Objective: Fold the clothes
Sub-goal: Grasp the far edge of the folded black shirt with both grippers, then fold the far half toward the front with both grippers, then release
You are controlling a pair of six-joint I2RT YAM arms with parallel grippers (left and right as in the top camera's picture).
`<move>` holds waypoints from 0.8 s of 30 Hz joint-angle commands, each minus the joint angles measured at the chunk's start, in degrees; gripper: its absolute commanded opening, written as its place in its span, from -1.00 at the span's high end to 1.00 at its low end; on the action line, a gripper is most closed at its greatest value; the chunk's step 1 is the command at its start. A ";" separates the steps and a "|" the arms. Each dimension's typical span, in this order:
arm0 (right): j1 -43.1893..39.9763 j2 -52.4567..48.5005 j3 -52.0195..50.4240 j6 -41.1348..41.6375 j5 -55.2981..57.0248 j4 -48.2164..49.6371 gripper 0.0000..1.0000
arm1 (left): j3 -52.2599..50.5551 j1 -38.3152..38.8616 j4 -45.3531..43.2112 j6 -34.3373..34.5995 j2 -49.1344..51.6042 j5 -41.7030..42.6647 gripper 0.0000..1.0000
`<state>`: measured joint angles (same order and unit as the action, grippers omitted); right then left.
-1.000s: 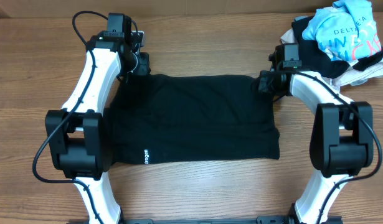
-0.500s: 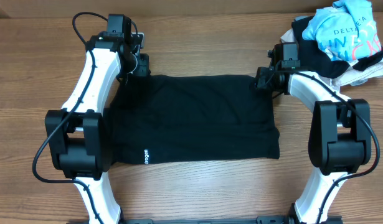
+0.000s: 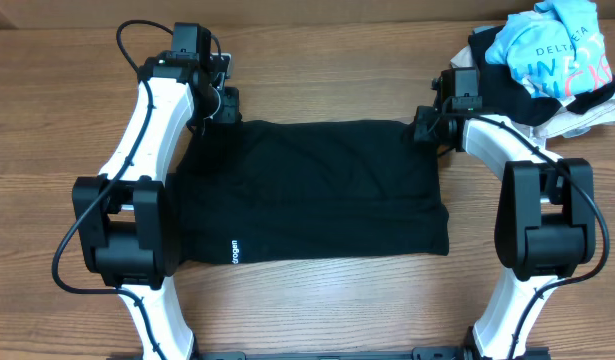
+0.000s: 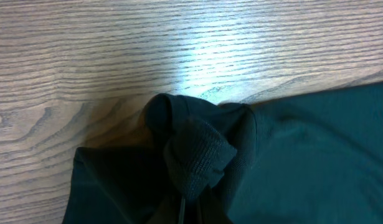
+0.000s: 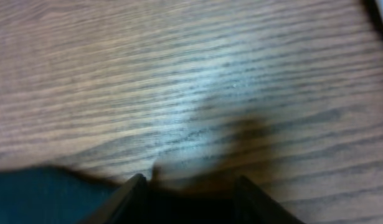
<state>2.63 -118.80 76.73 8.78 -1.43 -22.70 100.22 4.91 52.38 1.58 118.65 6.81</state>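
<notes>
Right gripper (image 3: 424,128), fingers apart and empty, has crept back at the black shirt (image 3: 307,190) corner. Left gripper (image 3: 227,108) pinches bunched cloth; folding awaits.

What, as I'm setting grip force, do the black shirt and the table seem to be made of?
Black shirt: soft matte knit, probably cotton or a blend; the bunched edge in the left wrist view shows fine ribbing. Table: wood or wood-look laminate, smooth with slight sheen; grain lines and a glare patch show.

Wood-grain table (image 3: 317,60), crumpled light-blue tee with printed lettering (image 3: 557,50) at its far right corner, beige garment (image 3: 585,122) beneath
</notes>
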 commanded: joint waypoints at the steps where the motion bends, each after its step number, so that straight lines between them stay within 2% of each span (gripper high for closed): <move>1: 0.00 -0.92 0.55 -0.28 -2.23 -1.05 0.24 | 0.94 0.24 0.39 0.74 -0.70 0.02 0.92; 6: -0.02 -0.85 0.72 -0.28 -2.29 -3.45 0.46 | 1.31 -0.70 1.60 0.76 -0.72 0.04 0.92; 9: -0.02 -0.55 1.49 -0.26 -2.29 -5.33 0.88 | 2.10 -1.64 2.58 0.79 -0.72 0.07 0.92; 10: -0.09 -0.35 1.88 -0.26 -2.27 -6.16 0.92 | 2.38 -1.99 2.95 0.76 -0.72 0.09 0.92; 19: -1.77 4.76 7.63 -0.26 -2.29 -16.37 0.92 | 9.31 -4.22 8.92 0.76 -0.74 0.09 0.92; 24: -2.69 10.49 10.27 -0.24 -2.82 -26.40 0.92 | 16.41 -4.52 17.53 0.76 -0.74 0.09 0.92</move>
<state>0.67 -114.89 83.79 8.73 -3.70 -46.46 111.61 0.69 67.00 1.58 118.65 6.81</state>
